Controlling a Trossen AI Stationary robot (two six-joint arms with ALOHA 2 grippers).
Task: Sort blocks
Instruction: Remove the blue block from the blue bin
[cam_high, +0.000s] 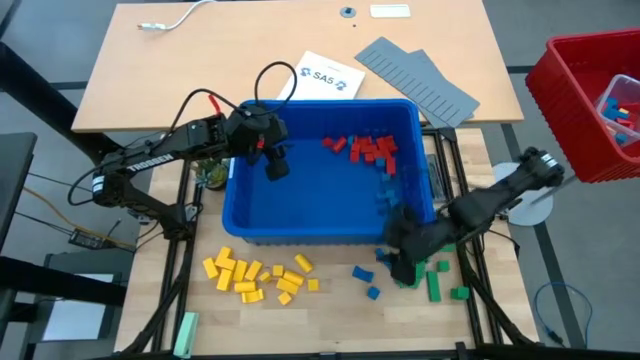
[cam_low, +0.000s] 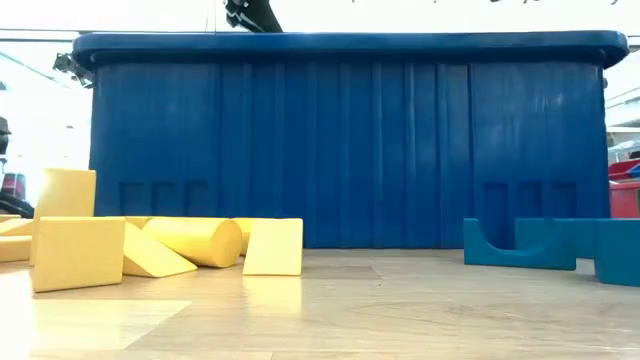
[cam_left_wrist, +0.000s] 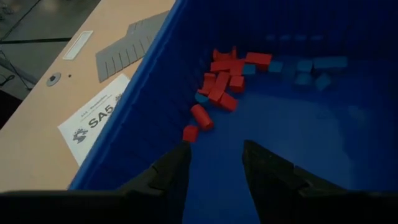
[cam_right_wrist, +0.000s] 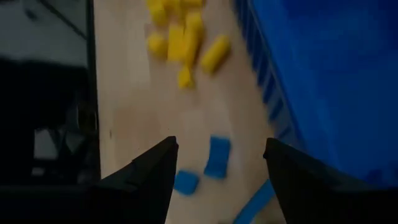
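Jaws apart, right gripper (cam_right_wrist: 217, 165) over blue blocks (cam_right_wrist: 217, 155), wood tabletop (cam_right_wrist: 143, 106)

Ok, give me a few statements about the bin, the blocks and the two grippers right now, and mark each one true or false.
1. The red blocks lie inside the blue bin. True.
2. The yellow blocks are piled in the bin. False: they lie on the table in front of it.
3. The left gripper is inside the bin, open and empty. True.
4. The right gripper is shut on a red block. False: it is open and empty, above blue blocks on the table.
5. The green blocks lie on the table near the right gripper. True.
6. The grey panels are in the bin. False: they lie on the table behind it.
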